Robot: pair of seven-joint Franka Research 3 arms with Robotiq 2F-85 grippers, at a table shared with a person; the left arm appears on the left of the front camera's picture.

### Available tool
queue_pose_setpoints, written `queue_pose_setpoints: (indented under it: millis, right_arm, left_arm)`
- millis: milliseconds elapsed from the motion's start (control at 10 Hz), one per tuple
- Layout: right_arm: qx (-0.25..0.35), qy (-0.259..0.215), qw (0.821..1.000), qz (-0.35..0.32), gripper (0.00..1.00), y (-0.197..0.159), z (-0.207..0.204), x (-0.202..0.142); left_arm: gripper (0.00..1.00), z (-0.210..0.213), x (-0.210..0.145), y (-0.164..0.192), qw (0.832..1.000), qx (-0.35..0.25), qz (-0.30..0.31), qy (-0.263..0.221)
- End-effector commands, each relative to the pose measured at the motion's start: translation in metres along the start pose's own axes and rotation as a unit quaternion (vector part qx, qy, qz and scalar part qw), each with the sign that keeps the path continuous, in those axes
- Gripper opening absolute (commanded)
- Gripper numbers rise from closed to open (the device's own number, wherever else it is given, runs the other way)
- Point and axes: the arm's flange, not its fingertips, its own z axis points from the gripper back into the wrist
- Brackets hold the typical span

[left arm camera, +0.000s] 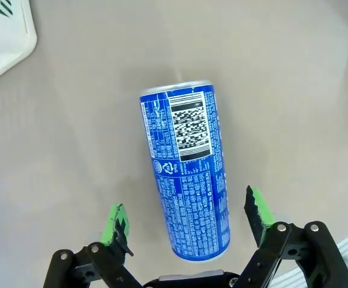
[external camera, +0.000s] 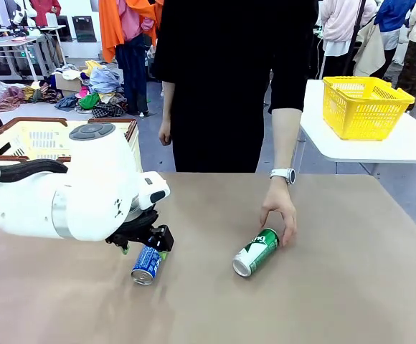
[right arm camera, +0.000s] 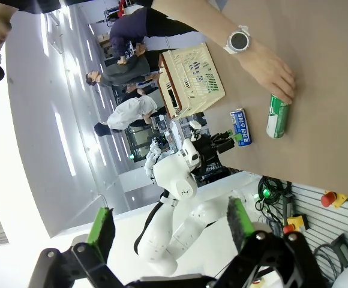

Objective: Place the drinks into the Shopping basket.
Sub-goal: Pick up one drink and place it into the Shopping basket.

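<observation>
Drinks, 2 cans, are laid on their sides on the surface [external camera: 337, 287]. The blue can [left arm camera: 189, 174] is flanked by the spread, ungripping fingers of the left hand [left arm camera: 186, 216]. The green can [external camera: 256, 252] is touched by the person's hand [external camera: 280, 211]. The right hand [right arm camera: 171, 225] is held wide open and empty. The Shopping basket [external camera: 133, 125] is seen far left

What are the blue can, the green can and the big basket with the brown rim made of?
Blue can: looks like thin metal, probably aluminium. It has a glossy printed skin and a silvery rim at its end.
Green can: likely the same metal, since its shiny silver end shows.
Basket: seems to be hard plastic, matte cream, moulded with rows of slots.
</observation>
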Motion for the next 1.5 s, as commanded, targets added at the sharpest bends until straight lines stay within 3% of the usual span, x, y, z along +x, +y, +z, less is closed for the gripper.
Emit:
queue_pose_setpoints:
  millis: [0, 1100, 1200, 1300, 1400]
  right_arm:
    - [0.008, 0.002, 1.0, -0.003, 1.0, 0.005, 0.001, -0.001]
    - [0.008, 0.002, 1.0, -0.003, 1.0, 0.005, 0.001, -0.001]
    - [0.008, 0.002, 1.0, -0.003, 1.0, 0.005, 0.001, -0.001]
    - [0.008, 0.002, 1.0, -0.003, 1.0, 0.005, 0.001, -0.001]
    - [0.008, 0.002, 1.0, -0.003, 1.0, 0.005, 0.001, -0.001]
  left_arm:
    - [1.0, -0.012, -0.022, 0.012, 1.0, -0.011, 0.007, -0.005]
    - [1.0, -0.038, -0.009, 0.017, 0.999, -0.029, -0.025, 0.017]
    - [0.43, -0.043, -0.007, 0.015, 0.999, -0.017, -0.03, 0.013]
    - [0.0, -0.045, -0.007, 0.013, 0.999, -0.009, -0.036, 0.007]
    - [0.0, -0.045, -0.007, 0.013, 0.999, -0.005, -0.035, 0.006]
